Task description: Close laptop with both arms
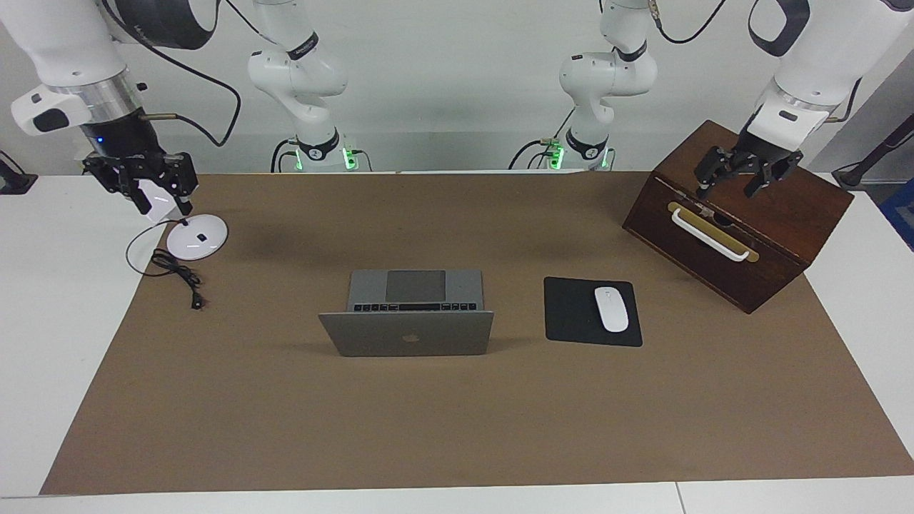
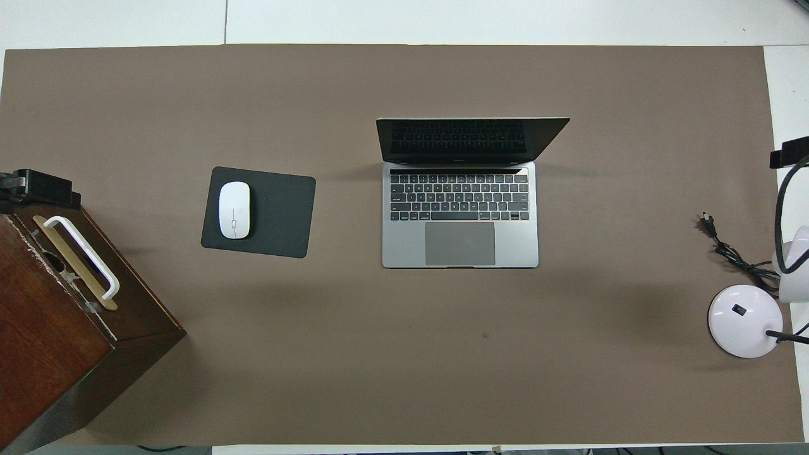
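The silver-grey laptop (image 1: 405,333) (image 2: 460,215) stands open in the middle of the brown mat, its lid upright with the apple logo facing the facing camera and its keyboard toward the robots. My left gripper (image 1: 725,187) (image 2: 39,187) hangs open over the wooden box, far from the laptop. At the right arm's end of the table, my right gripper (image 1: 160,203) hovers open above the white lamp and holds nothing. In the overhead view only a dark tip of the right gripper (image 2: 790,151) shows at the frame's edge.
A dark wooden box (image 1: 742,221) with a white handle (image 1: 708,233) sits at the left arm's end. A white mouse (image 1: 611,308) lies on a black mouse pad (image 1: 571,311) beside the laptop. A white desk lamp base (image 1: 197,236) and black cable (image 1: 178,274) lie at the right arm's end.
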You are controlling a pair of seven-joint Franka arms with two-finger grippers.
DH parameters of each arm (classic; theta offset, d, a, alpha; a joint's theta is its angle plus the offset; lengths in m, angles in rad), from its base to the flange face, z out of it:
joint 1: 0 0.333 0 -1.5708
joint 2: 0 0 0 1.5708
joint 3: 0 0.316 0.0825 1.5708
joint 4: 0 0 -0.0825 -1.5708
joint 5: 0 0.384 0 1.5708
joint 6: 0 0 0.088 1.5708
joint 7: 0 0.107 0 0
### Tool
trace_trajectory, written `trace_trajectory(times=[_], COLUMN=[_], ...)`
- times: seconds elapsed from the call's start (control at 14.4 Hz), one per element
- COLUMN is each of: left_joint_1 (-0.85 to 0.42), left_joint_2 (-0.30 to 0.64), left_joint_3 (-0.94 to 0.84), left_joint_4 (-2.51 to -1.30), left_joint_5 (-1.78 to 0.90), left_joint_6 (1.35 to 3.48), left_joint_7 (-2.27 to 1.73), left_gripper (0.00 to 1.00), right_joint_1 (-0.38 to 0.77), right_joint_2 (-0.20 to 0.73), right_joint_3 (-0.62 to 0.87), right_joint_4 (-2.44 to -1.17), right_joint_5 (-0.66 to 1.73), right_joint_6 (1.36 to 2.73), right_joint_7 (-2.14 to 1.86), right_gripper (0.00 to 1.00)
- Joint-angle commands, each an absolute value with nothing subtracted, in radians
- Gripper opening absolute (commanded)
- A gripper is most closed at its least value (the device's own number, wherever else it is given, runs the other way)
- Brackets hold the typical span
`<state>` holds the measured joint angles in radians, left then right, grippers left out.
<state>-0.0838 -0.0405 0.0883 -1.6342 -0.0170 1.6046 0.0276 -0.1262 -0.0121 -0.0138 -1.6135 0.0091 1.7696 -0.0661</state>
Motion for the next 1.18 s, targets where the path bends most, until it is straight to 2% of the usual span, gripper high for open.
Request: trace_trajectory(times=[0.0, 0.07, 0.35, 0.62, 1.11], left_joint_1=[-0.074, -0.074, -0.074, -0.077, -0.104], left_joint_2=[-0.051, -0.051, -0.049, -0.051, -0.123], left_joint_3=[0.084, 0.084, 0.083, 0.083, 0.071], left_joint_4=[-1.646, -1.646, -1.644, -1.652, -1.822], left_joint_5=[-0.021, -0.021, -0.029, -0.031, -0.095], left_joint_6=[1.629, 1.637, 1.640, 1.643, 1.776], left_joint_7=[0.009, 0.009, 0.003, 0.005, -0.006], left_gripper=[0.20, 0.00, 0.00, 0.00, 0.00], right_joint_1=[-0.144, -0.144, -0.141, -0.141, -0.141], right_joint_2=[0.069, 0.074, 0.095, 0.147, 0.285], right_joint_3=[-0.005, -0.005, -0.006, -0.005, -0.003], right_joint_4=[-1.520, -1.520, -1.514, -1.519, -1.517], right_joint_5=[-0.009, -0.009, -0.014, -0.052, -0.043], right_joint_6=[1.769, 1.791, 1.836, 1.963, 2.166], right_joint_7=[-0.078, -0.083, -0.086, -0.166, -0.158], right_gripper=[0.01, 0.00, 0.00, 0.00, 0.00])
